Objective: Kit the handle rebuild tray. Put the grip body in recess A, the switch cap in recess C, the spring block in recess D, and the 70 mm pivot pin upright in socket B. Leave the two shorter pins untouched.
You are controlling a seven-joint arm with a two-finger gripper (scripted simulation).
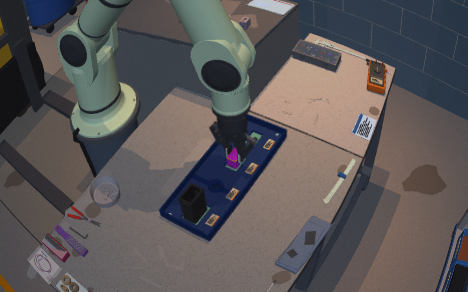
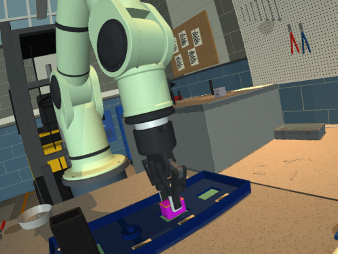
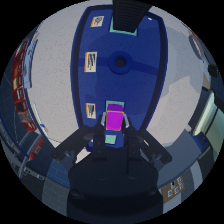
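The green recess under the magenta switch cap [image 1: 233, 159] [image 2: 172, 207] [image 3: 114, 120] is mostly hidden by the cap and my fingers. My gripper [image 1: 234, 151] [image 2: 172, 202] [image 3: 114, 124] is closed on the cap, which sits low over the third recess of the blue tray [image 1: 226, 173] [image 2: 159, 217] [image 3: 118, 65]. The black grip body [image 1: 193, 202] [image 2: 73, 232] [image 3: 130, 14] stands in the recess at the tray's near end. The round socket [image 1: 216, 185] [image 2: 130, 231] [image 3: 119, 62] is empty. The far recess [image 1: 256, 137] [image 2: 208, 194] [image 3: 110, 139] is empty too. No spring block or pins are in view on the tray.
A second bench [image 1: 320, 95] adjoins the far side, carrying a grey case [image 1: 316, 53] [image 2: 299, 130] and an orange meter [image 1: 376, 76]. A metal bowl [image 1: 104, 190] [image 2: 35, 215] and hand tools [image 1: 75, 227] lie near the left corner. The arm's base [image 1: 102, 115] stands behind the tray.
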